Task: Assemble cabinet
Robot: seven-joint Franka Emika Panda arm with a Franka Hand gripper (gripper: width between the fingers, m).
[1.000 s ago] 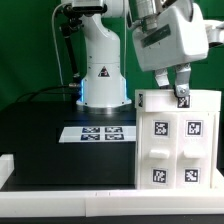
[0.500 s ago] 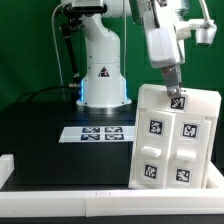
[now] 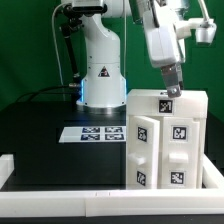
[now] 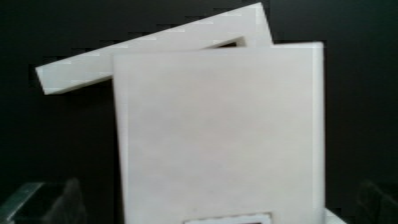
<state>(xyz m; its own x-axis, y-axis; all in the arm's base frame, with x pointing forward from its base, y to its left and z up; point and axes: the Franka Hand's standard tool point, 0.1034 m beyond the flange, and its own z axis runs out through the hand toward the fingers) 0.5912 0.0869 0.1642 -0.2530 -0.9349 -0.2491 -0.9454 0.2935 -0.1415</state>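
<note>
The cabinet [image 3: 165, 140] is a large white boxy body standing on the black table at the exterior view's right. Its front carries two door panels, each with two black-and-white tags, and one more tag sits at its top edge. My gripper [image 3: 168, 93] comes down from above and is open at the cabinet's top edge. In the wrist view the cabinet [image 4: 214, 120] fills the middle as a plain white slab, with a second white edge slanting behind it. My gripper's blurred fingers [image 4: 57, 200] stand open on either side.
The marker board [image 3: 100, 133] lies flat on the black table, left of the cabinet. The white robot base [image 3: 100, 70] stands behind it against a green backdrop. A white ledge [image 3: 60, 178] runs along the table's front and left edge.
The cabinet has turned: it leaned with its front flat toward the camera, and now it stands upright, with its left door partly open.
</note>
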